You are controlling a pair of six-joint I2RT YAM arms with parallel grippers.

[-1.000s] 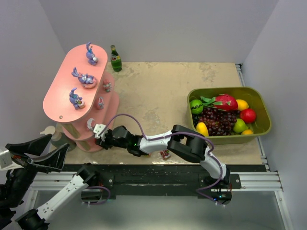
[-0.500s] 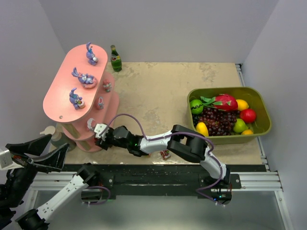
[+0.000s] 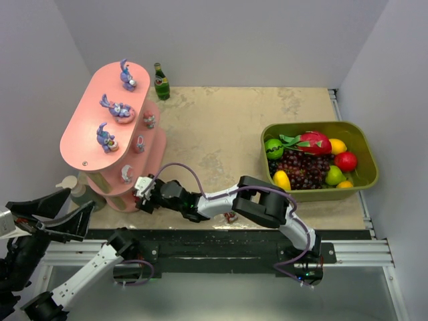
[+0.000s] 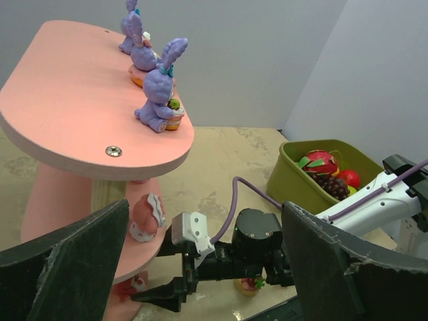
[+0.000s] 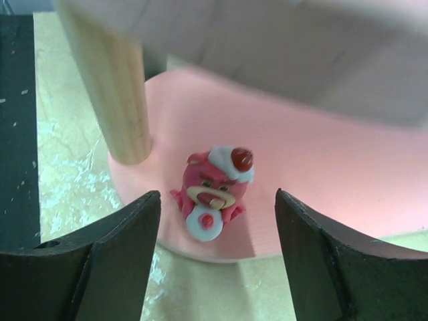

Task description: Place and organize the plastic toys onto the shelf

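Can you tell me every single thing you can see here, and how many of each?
shelf: one, salmon pink, left side of the table.
purple bunnies: three, purple, in a row on the top tier.
small toys: three, pink and white, on the tiers below.
bear toy: one, pink, bottom tier.
loose toy: one, reddish, on the table under the right arm.
bottles: two, one green, behind the shelf, one with a pump, at its front left.
tub: one, olive green, right side.
fruit: a heap, purple, red, yellow, green, in the tub.
table: one, beige.
left fingers: two, black, open, holding nothing.
right fingers: two, black, open either side of the bear toy, not touching.
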